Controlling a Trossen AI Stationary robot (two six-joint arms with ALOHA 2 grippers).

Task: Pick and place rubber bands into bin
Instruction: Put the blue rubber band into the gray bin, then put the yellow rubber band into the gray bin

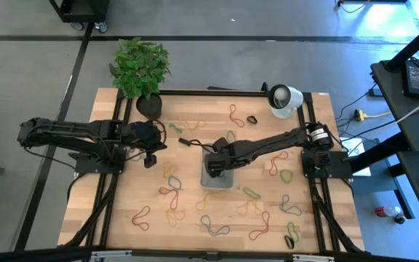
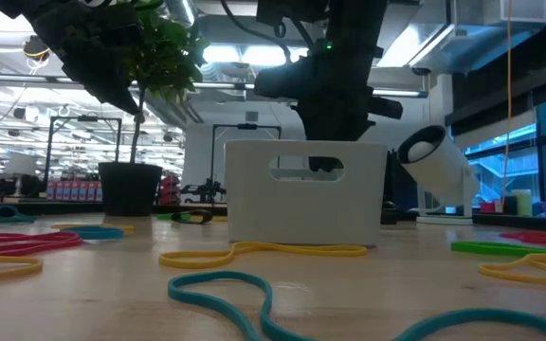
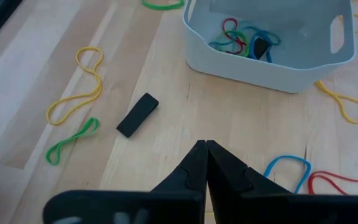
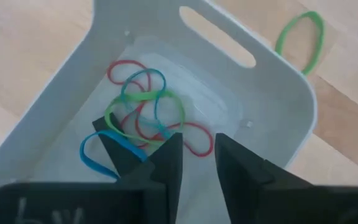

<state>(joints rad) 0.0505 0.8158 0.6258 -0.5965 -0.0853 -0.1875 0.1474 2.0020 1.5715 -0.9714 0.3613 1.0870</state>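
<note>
rubber bands [image 4: 145, 109] in red, green and blue lie tangled on the floor of the bin [image 4: 272, 143], which sits mid-tabletop [image 1: 122, 211]; many more lie scattered around it. the right tool [image 4: 197, 165] hangs just above that pile, its fingers parted by a narrow gap with nothing visibly held between them, so this looks like the release. to do it well, i would open wider and lift straight up, checking no loop clings to a finger. the left tool [image 3: 206, 163] waits pressed shut and empty, near a small black block [image 3: 137, 114].
</note>
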